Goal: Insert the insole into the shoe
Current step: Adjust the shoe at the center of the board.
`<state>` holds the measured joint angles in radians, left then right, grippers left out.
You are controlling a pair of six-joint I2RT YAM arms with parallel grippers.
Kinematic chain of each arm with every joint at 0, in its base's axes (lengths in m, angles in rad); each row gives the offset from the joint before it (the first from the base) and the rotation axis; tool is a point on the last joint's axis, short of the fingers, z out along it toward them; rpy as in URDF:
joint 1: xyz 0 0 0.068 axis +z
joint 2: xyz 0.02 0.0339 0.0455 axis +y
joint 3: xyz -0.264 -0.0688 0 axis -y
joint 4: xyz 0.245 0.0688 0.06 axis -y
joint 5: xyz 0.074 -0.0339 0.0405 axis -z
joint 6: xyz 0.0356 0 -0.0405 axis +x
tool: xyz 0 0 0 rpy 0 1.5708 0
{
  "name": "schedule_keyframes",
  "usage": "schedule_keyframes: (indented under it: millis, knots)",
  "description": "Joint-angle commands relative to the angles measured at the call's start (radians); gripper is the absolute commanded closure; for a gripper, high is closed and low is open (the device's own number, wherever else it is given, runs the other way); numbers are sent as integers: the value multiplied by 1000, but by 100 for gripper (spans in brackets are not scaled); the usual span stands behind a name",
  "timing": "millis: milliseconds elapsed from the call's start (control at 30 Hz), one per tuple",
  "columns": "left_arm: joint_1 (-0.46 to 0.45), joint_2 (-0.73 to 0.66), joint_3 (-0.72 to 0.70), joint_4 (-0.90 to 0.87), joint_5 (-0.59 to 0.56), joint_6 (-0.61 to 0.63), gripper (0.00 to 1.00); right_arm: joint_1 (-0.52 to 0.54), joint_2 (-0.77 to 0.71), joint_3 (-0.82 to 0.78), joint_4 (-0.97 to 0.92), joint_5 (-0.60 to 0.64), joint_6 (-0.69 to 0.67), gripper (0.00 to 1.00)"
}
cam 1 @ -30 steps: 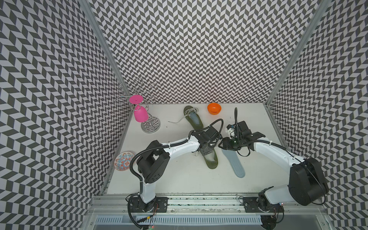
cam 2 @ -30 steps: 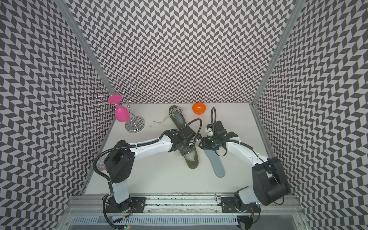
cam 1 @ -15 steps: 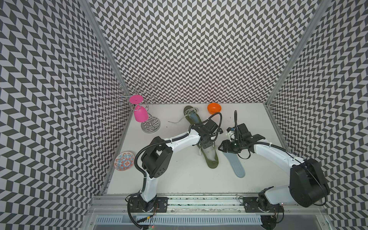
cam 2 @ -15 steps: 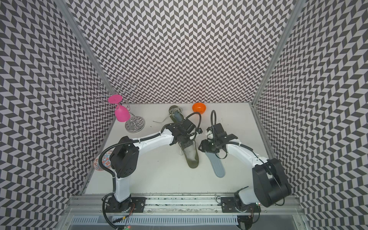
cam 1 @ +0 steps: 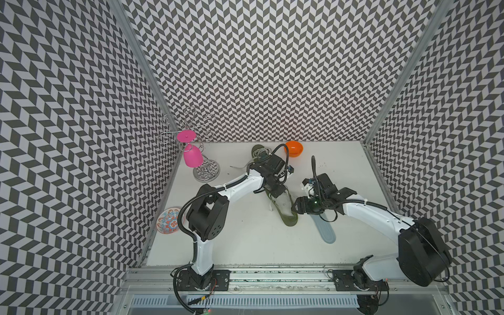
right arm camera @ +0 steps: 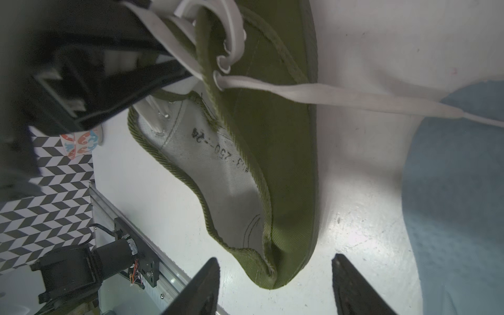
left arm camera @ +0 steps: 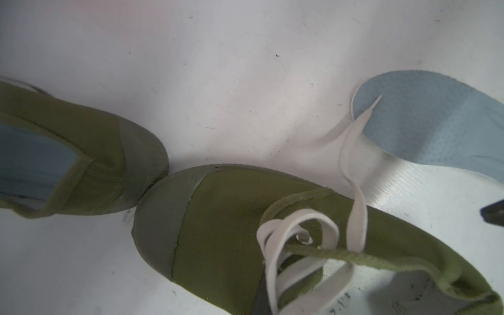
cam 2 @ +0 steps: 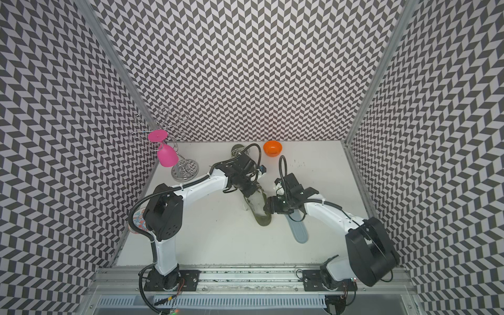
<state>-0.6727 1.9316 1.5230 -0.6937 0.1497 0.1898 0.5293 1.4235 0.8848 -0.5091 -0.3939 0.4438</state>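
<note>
An olive shoe (cam 1: 286, 215) (cam 2: 260, 215) (left arm camera: 231, 218) (right arm camera: 272, 163) with white laces lies mid-table, its pale lining showing. My left gripper (cam 1: 276, 191) (cam 2: 249, 191) is shut on its lace and tongue end; its fingers are hidden in the left wrist view. The right gripper (cam 1: 296, 208) (cam 2: 268, 208) (right arm camera: 275, 259) is open, one finger on each side of the shoe's heel without touching it. The light blue insole (cam 1: 324, 230) (cam 2: 298, 230) (left arm camera: 436, 122) (right arm camera: 458, 191) lies flat on the table beside the shoe, partly under my right arm. One lace end rests on it.
A second olive shoe (cam 1: 259, 152) (left arm camera: 81, 163) lies behind, toe to toe with the first, with blue inside it. An orange bowl (cam 1: 293, 148) sits at the back. A pink glass (cam 1: 192, 158) hangs on a wire rack back left. A patterned plate (cam 1: 169, 221) lies by the left wall.
My left gripper has shifted back to the shoe's lace end and shut there, and the lining now shows. The right gripper has opened wider and moved to the heel.
</note>
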Motion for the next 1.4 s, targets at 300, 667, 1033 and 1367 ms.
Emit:
schedule_keyframes:
  millis: [300,667,1033,1367]
  knots:
    - [58,-182,-157,129,97,-297,100,123,174,195,53,199,67,33]
    - [82,-301,-332,309,111,-552,100,140,284,200,-12,435,53,33]
    - [1,-270,-336,174,-95,-408,100,-1,151,79,42,361,18,36]
    - [24,-335,-442,260,-75,-514,100,-71,186,47,73,245,-30,41]
